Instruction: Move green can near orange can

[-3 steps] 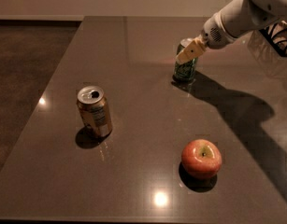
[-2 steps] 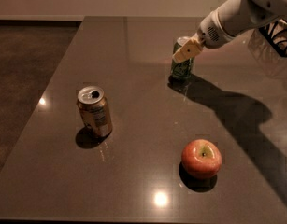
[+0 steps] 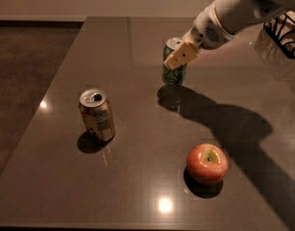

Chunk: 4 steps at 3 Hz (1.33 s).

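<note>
Clamping the green can (image 3: pixel 175 76) high up with the tool (image 3: pixel 178 57), well apart from the orange can (image 3: pixel 96 114) on the bench (image 3: pixel 137 172). Could topple either can if dragged in low.

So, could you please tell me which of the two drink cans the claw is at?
The slim dark green can, far across the dark table; the claw grips it. The orange-gold can stands apart, nearer the camera, untouched.
</note>
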Tool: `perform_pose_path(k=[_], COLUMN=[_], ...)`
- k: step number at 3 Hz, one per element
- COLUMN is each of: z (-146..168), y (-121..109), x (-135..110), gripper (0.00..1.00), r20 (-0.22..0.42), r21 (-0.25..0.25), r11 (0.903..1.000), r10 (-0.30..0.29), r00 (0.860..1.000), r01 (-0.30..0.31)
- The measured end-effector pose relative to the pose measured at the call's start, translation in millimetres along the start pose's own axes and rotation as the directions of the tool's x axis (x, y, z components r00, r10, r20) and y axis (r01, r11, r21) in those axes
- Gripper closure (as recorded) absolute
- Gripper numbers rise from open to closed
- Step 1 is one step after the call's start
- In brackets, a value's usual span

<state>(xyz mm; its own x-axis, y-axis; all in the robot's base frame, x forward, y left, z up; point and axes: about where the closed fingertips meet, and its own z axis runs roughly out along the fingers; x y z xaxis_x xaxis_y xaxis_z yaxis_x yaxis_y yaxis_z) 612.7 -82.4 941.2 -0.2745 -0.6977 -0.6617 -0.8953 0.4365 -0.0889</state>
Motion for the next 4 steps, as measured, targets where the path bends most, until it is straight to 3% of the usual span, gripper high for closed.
perform_pose_path(k=[1, 3, 4], z=[6, 23, 26], y=[35, 85, 98], x=[-9, -18, -21], gripper=[1.0, 1.0, 1.0], r20=[-0.001, 0.02, 0.03], r21=[-0.069, -0.187, -0.215], r11=[0.9927, 0.9573, 0.9397], r10=[-0.099, -0.221, -0.265], r00=[0.995, 0.975, 0.964], r01=[0.099, 0.221, 0.266])
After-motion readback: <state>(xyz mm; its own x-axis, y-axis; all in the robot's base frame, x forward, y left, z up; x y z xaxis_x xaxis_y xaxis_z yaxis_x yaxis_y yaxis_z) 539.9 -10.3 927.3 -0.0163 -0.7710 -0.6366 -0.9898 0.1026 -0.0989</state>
